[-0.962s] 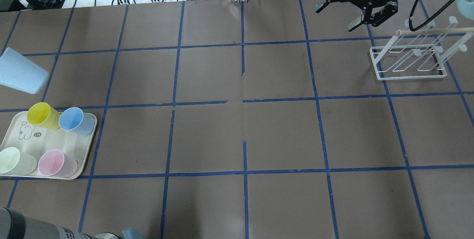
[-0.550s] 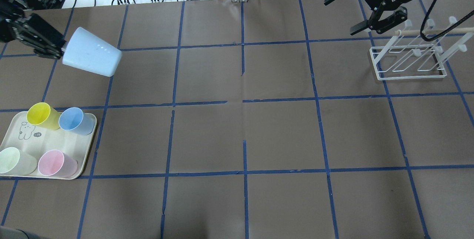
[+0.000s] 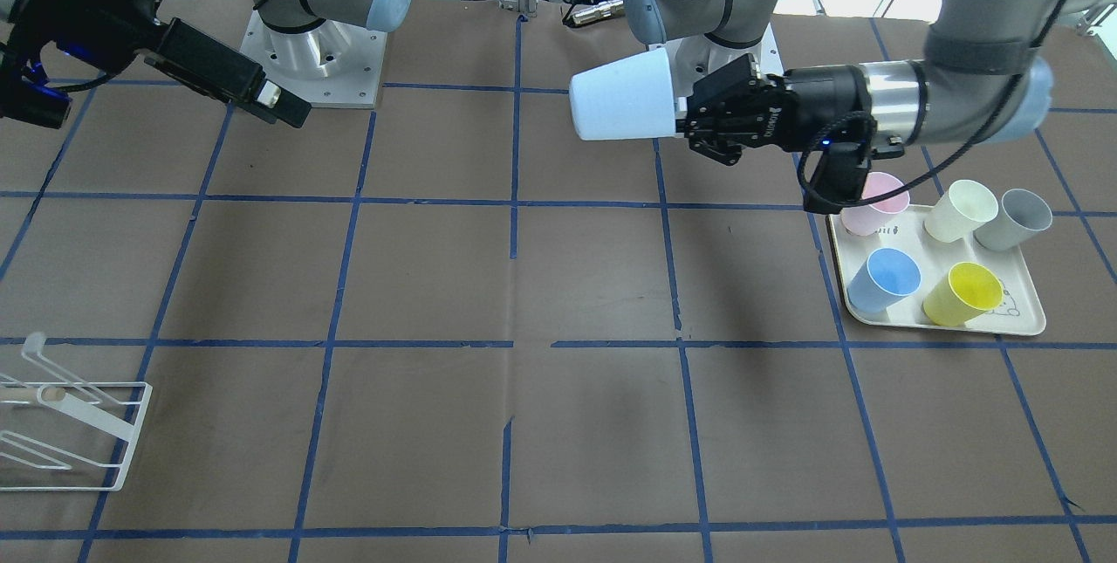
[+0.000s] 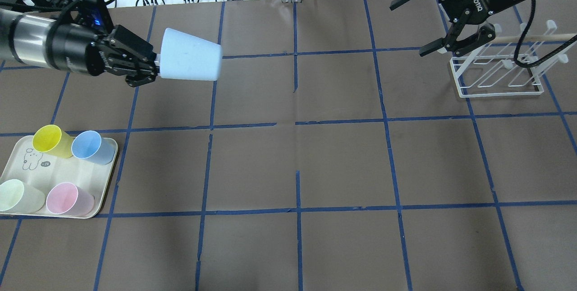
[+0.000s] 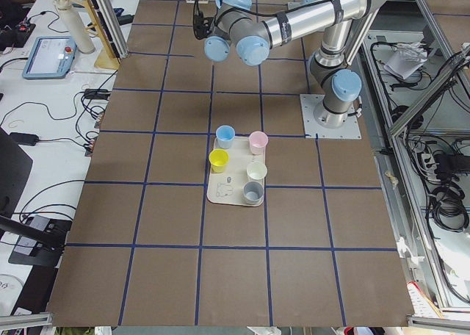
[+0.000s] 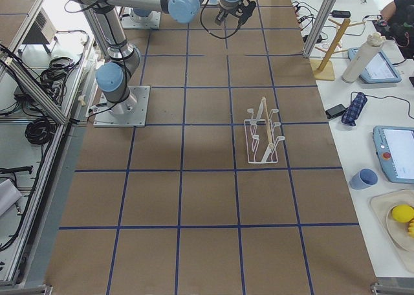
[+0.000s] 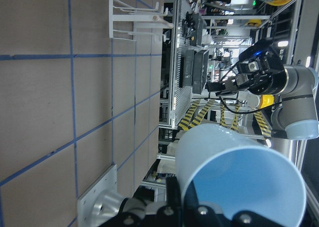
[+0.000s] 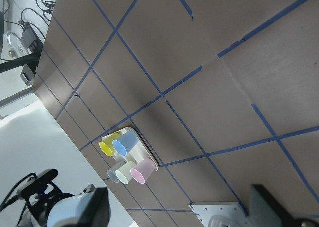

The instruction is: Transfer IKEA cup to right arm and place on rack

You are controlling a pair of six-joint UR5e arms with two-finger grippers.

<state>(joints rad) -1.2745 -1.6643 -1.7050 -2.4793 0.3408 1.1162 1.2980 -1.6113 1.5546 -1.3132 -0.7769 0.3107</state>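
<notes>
The IKEA cup, a pale sky-blue tumbler, is held on its side above the table's far left part, base pointing toward the centre. My left gripper is shut on its rim. The pair shows in the front view too: cup, left gripper. The cup fills the lower right of the left wrist view. My right gripper is open and empty, high at the far right, just left of the white wire rack. The rack also shows in the front view.
A cream tray at the near left holds a yellow cup, a deeper blue cup, a pale green cup and a pink cup. A grey cup stands there too. Cables lie beyond the far edge.
My left arm has carried the pale blue cup rightward from the left edge toward the table's middle. My right gripper has shifted slightly up, closer to the rack, still open.
</notes>
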